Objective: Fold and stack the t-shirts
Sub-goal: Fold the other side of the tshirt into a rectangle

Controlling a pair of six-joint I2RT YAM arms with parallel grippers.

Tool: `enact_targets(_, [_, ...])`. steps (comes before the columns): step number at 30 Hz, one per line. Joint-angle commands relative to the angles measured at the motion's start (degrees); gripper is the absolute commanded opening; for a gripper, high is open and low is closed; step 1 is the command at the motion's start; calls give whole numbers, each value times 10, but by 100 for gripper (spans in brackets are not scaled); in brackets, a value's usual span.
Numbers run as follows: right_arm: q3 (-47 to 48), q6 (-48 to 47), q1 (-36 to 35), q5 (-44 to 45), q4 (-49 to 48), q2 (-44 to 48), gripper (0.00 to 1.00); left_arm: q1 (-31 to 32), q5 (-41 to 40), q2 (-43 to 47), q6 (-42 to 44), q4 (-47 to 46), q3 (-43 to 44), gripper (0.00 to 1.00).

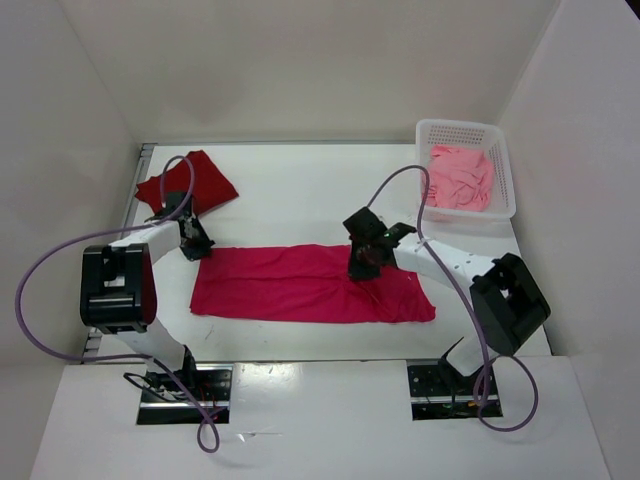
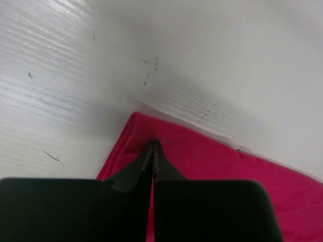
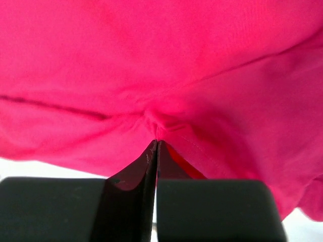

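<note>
The bright crimson t-shirt (image 1: 300, 285) lies folded into a long strip across the middle of the table. My left gripper (image 1: 197, 243) is shut on its far left corner (image 2: 202, 156), low against the table. My right gripper (image 1: 362, 262) is shut on the strip's lengthwise crease right of the middle, and the cloth (image 3: 161, 60) puckers at the fingertips. The dark red t-shirt (image 1: 190, 180) lies folded at the back left. The light salmon pink t-shirt (image 1: 460, 178) lies crumpled in the basket.
The white perforated basket (image 1: 505, 170) stands at the back right against the wall. White walls close in the table on the left, back and right. Bare white tabletop (image 2: 101, 60) lies around the strip's left corner. Purple cables loop from both arms.
</note>
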State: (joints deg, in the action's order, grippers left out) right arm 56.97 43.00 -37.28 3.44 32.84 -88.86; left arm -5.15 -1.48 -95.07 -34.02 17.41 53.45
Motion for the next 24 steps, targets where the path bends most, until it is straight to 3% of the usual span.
enact_targets(1, [-5, 14, -31, -5, 12, 29, 0, 0, 6, -6, 15, -20, 27, 2])
enact_targets(10, [-33, 74, -112, -58, 6, 35, 1, 0, 0, -17, 15, -26, 57, 0])
enact_targets(12, [-41, 74, -112, -58, -1, 35, 16, 0, 0, -17, 10, -32, 64, 0])
enact_targets(13, [-41, 74, -112, -58, -1, 35, 34, 0, -7, -23, 10, -32, 69, 0])
enact_targets(16, [-28, 68, -112, -45, 14, 50, 48, 0, -7, -28, 10, -20, 82, 0])
enact_targets(18, [-10, 61, -112, -23, 42, 61, 49, 0, -7, 0, 10, -15, 76, 23])
enact_targets(20, [-10, 55, -98, -23, 48, 76, 47, 0, -7, 46, 10, -10, 67, 39])
enact_targets(21, [-16, 55, -87, -17, 48, 86, 43, 0, 1, 65, 5, -10, 57, 39])
enact_targets(23, [-33, 55, -51, -17, 48, 126, 25, 0, 15, 103, 4, -4, 31, 39])
enact_targets(24, [-54, 49, -2, -17, 42, 139, 8, 0, 26, 103, 4, 3, 31, 41])
